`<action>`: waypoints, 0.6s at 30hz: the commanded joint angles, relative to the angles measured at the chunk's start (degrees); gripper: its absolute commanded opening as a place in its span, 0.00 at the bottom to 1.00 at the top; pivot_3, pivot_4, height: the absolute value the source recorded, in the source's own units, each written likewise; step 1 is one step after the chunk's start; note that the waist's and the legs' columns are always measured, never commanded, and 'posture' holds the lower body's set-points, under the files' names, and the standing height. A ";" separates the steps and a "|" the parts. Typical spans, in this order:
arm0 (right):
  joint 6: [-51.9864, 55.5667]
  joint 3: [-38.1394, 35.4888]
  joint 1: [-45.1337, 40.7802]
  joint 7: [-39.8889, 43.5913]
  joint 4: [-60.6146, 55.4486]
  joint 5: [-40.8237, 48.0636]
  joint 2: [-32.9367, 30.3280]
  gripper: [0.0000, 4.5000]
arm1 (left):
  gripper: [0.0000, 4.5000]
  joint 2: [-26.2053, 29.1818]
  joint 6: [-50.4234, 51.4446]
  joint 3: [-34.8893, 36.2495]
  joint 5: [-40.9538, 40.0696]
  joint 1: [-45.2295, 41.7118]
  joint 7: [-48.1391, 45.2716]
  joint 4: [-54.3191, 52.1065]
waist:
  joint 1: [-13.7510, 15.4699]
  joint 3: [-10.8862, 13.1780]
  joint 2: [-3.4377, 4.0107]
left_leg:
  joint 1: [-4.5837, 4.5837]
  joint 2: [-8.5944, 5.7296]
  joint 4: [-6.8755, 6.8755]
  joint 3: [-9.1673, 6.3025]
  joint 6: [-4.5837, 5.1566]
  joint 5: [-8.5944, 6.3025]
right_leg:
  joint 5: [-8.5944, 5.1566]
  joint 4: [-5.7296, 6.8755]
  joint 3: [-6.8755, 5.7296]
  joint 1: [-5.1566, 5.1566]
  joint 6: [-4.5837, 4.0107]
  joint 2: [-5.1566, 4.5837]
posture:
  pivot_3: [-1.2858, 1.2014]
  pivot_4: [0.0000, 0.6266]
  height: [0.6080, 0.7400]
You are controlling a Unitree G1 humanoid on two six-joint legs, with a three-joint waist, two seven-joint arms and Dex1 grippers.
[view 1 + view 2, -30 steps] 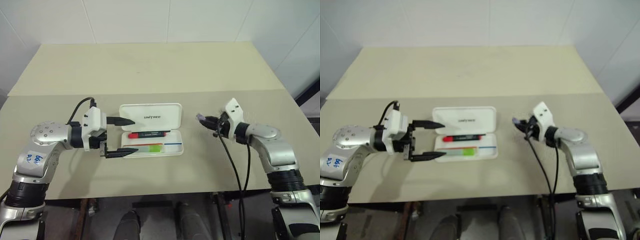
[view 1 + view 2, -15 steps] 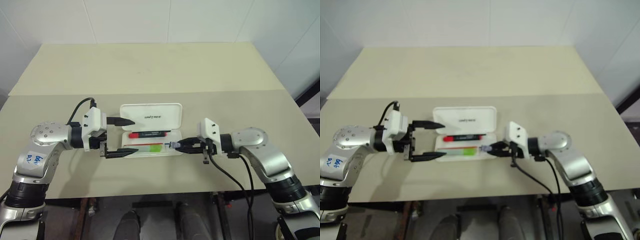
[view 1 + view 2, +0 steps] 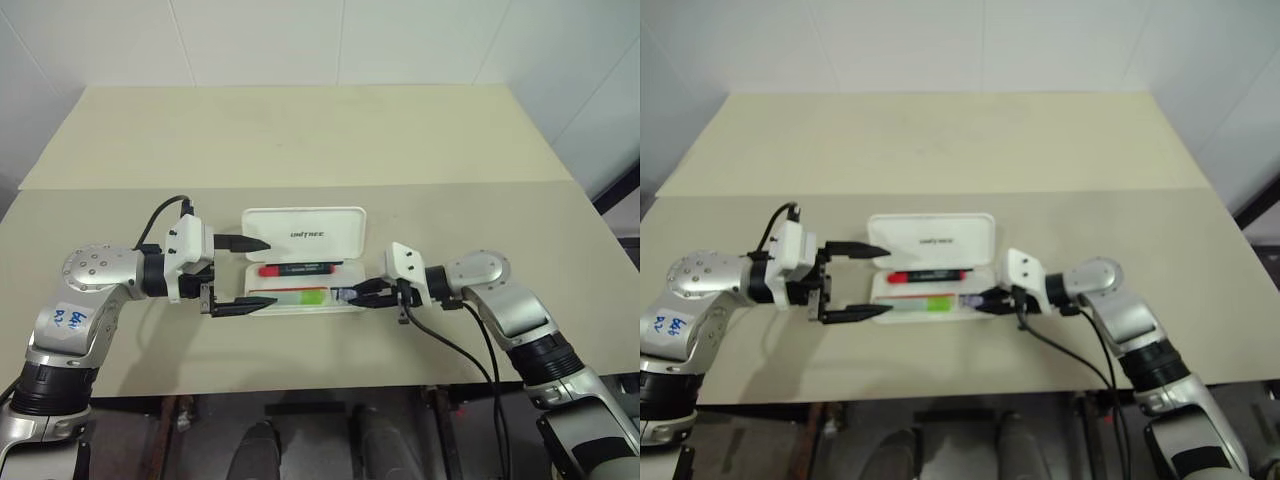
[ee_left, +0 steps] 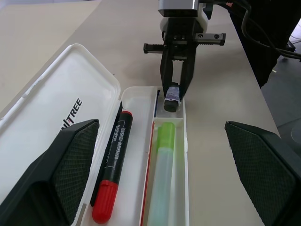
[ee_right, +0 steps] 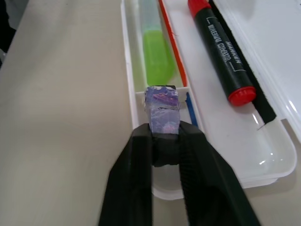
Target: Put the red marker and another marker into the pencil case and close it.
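A: White tiled wall at the back, and a matte beige table [image 3: 300,140] with a seam running across it. What's on it?

B: The pencil case [image 3: 305,260], lying open in the middle of the near half. It's smooth white plastic with rounded corners; the lid is folded flat on the far side, with dark lettering on it.

A: And the markers?

B: Both are in the tray. The red marker [image 3: 298,269] lies in the far compartment, a slim black barrel with a glossy red cap. The other marker [image 3: 300,295], a chunky pale-green highlighter with a brighter green end, lies in the near compartment beside a thin red and blue stripe.

A: So what step is this?

B: I'd judge the filling is nearly done and closing remains. The right gripper [image 5: 164,134] is at the right end of the tray, its jaws pinching a small dark purple object [image 5: 162,107] just over the near compartment's end. Whether that is touching the case floor, I can't tell.

A: The left gripper [image 3: 245,272]?

B: Its jaws are spread wide and hold nothing, one black textured finger to the far side and one to the near side of the case's left end.

A: Next move?

B: Probably dropping the purple piece, then swinging the hinged lid over. The plastic looks slick and light, so the case may need bracing.
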 commanded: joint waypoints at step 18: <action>9.83 -17.91 2.16 -8.95 -20.17 13.22 -1.54 0.99 | 1.00 1.12 0.43 3.41 -1.53 1.87 0.78 -2.38 | 0.36 0.00 0.00 | -0.02 0.00 -0.04 -0.02 -0.01 -0.01 | 0.00 -0.01 -0.02 -0.01 0.00 0.00 | 0.52 0.24 1.00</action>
